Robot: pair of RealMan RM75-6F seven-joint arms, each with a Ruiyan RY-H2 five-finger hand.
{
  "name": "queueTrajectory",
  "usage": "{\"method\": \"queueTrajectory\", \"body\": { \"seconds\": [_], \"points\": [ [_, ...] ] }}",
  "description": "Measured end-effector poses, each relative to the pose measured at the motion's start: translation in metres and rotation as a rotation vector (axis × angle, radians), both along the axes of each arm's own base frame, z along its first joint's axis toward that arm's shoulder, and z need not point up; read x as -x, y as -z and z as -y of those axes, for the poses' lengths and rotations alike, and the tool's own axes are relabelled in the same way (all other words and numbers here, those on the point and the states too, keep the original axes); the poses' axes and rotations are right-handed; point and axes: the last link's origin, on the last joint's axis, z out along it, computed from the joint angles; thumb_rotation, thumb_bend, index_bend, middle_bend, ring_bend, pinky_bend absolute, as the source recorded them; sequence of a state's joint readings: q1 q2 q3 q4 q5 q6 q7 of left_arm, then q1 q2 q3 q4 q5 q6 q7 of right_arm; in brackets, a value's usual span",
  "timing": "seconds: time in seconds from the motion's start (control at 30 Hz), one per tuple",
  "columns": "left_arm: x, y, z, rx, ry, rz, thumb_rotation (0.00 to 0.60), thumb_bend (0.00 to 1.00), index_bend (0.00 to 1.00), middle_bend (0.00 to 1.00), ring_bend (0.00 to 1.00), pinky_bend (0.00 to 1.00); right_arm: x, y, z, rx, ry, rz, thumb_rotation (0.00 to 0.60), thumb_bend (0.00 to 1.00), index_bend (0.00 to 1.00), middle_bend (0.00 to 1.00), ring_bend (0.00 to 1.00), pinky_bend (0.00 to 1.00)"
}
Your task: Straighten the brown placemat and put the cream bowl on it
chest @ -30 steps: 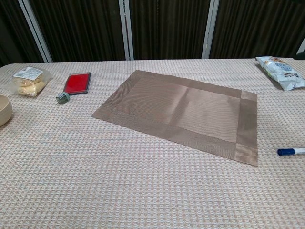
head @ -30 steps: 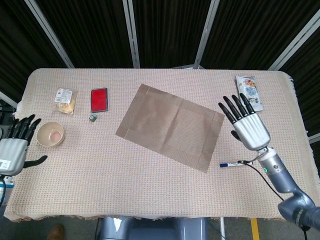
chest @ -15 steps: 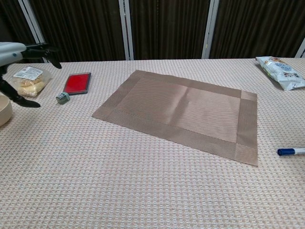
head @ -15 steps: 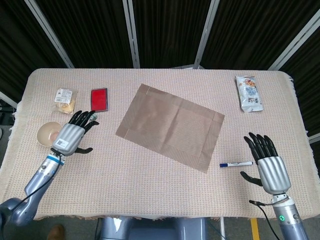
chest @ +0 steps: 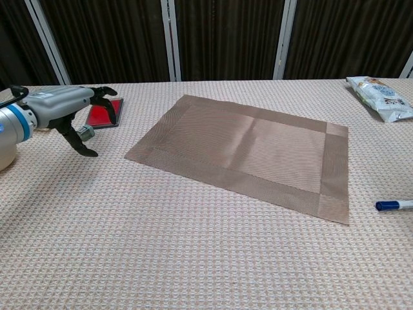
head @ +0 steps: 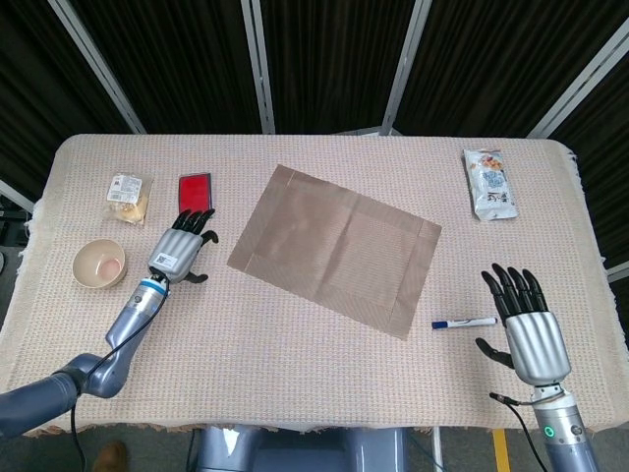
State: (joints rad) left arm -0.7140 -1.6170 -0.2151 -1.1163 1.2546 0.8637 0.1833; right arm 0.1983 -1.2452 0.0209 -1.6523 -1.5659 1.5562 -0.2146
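One brown placemat (head: pixel 336 247) lies skewed, long axis running far-left to near-right

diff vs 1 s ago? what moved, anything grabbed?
The left hand swept from the table's left edge, past the cream bowl, toward the brown placemat; it now hovers open short of the mat's left corner. The right hand pulled back from beside the mat to the near right edge. Nothing grabbed. Placemat, still skewed, bowl and pen unmoved.
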Motion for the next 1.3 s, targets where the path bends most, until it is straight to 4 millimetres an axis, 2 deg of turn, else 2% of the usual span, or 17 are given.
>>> {"method": "queueTrajectory", "body": {
  "seconds": [0.3, 0.77, 1.13, 1.3],
  "points": [
    [-0.012, 0.035, -0.019, 0.023, -0.029, 0.053, 0.600, 0.12, 0.34, 0.00, 0.00, 0.00, 0.005, 0.001, 0.006, -0.004, 0.019, 0.014, 0.600, 0.00, 0.00, 0.00, 0.00, 0.00],
    [-0.016, 0.063, -0.029, 0.043, -0.024, 0.019, 0.600, 0.13, 0.34, 0.00, 0.00, 0.00, 0.008, -0.003, 0.009, 0.012, 0.025, 0.026, 0.600, 0.00, 0.00, 0.00, 0.00, 0.00],
    [-0.018, 0.065, -0.030, 0.048, -0.016, 0.011, 0.600, 0.34, 0.37, 0.00, 0.00, 0.00, 0.007, -0.005, 0.009, 0.015, 0.017, 0.040, 0.600, 0.00, 0.00, 0.00, 0.00, 0.00],
    [-0.021, 0.066, -0.030, 0.046, -0.005, 0.008, 0.600, 0.40, 0.38, 0.00, 0.00, 0.00, 0.007, -0.006, 0.009, 0.016, 0.017, 0.042, 0.600, 0.00, 0.00, 0.00, 0.00, 0.00]
  ]
}}
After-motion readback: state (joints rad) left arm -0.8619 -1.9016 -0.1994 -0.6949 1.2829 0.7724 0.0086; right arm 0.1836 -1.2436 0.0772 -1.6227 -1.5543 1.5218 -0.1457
